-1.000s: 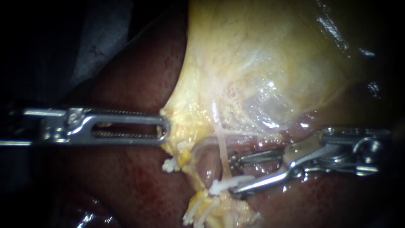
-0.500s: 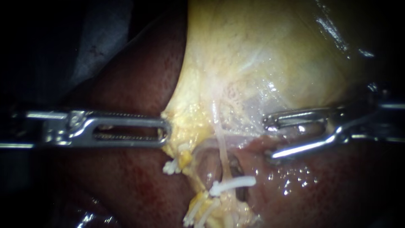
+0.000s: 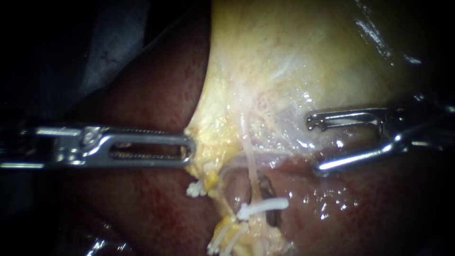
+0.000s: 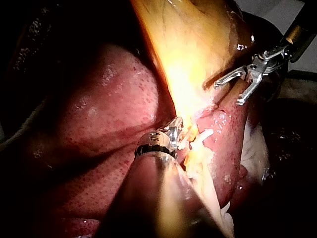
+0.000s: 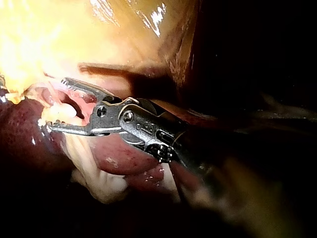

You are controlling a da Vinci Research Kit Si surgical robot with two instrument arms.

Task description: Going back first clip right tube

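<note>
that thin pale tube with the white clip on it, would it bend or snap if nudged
Probably floppy: the tube is a thin, pale strand, so it would likely bend aside rather than resist. Likely fragile too, being so slender; a hard push might tear it. Wet glints nearby suggest it is slippery, and the clip may swing with it.

Left instrument [image 4: 177, 126] shaft blurred up close, right instrument [image 3: 313, 147] shaft lost in darkness

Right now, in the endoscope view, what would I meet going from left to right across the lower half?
The left instrument → thin pale tube with a white clip across it → right instrument. The gallbladder and liver spread too widely to place.
</note>
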